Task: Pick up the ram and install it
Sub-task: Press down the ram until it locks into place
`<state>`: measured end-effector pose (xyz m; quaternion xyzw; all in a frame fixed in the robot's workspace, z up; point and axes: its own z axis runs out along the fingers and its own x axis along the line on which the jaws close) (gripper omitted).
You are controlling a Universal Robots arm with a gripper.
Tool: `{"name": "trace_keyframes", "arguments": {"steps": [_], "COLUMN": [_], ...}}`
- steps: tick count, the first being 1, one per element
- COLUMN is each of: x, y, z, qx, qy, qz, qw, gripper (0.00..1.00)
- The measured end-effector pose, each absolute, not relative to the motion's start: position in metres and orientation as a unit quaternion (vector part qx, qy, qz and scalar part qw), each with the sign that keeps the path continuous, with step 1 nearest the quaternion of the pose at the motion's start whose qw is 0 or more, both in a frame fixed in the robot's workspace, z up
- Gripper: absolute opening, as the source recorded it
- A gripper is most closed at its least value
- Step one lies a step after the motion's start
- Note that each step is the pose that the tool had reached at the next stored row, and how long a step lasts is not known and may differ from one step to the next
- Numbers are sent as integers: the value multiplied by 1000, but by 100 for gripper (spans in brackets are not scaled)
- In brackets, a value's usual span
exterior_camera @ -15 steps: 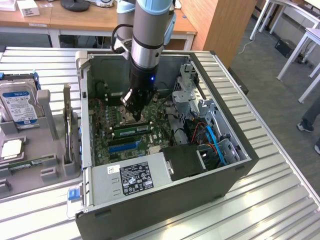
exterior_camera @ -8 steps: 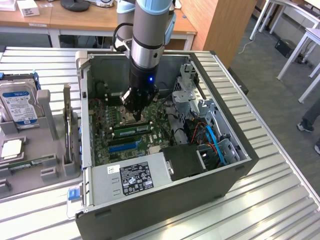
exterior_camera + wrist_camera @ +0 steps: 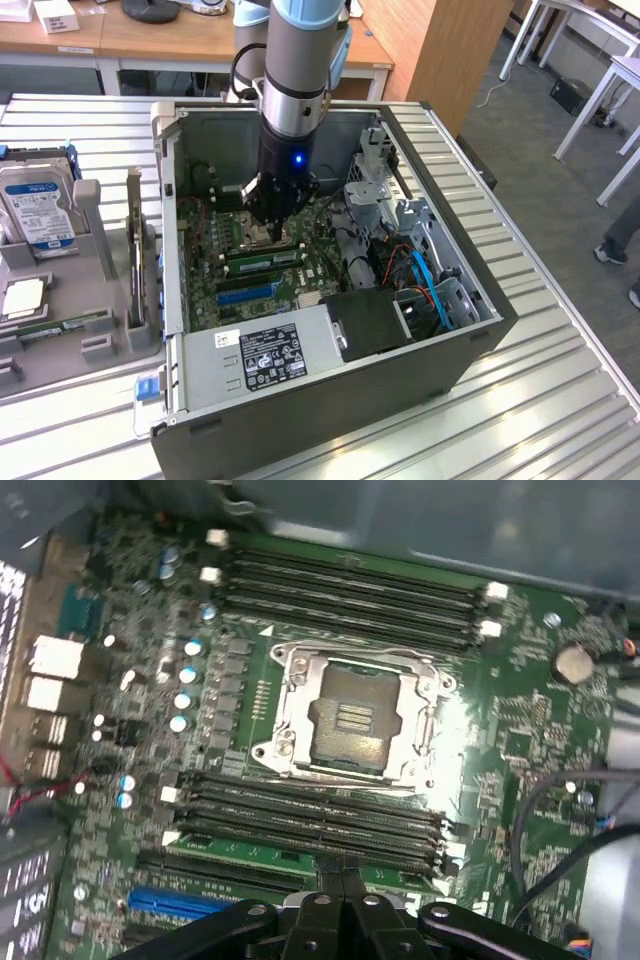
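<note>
Hand [image 3: 272, 228], shut, hovers just above seated ram [image 3: 262, 258].

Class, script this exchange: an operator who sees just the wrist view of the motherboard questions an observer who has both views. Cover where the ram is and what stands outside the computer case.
Operator: Where is the ram?
Observer: In the exterior view the ram, green with a white label, sits along the memory slots beside the CPU socket, just below the shut gripper.
Operator: What stands outside the computer case?
Observer: A hard drive stands upright in a grey holder, toward the exterior view's left.
</note>
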<state>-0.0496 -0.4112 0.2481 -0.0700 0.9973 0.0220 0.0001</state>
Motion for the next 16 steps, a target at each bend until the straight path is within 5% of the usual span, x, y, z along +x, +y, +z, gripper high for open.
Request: {"name": "trace_keyframes", "arguments": {"steps": [16], "x": [-50], "y": [-411], "z": [248], "qx": [9], "qy": [1000], "qz": [22], "qw": [2], "gripper": [11]}}
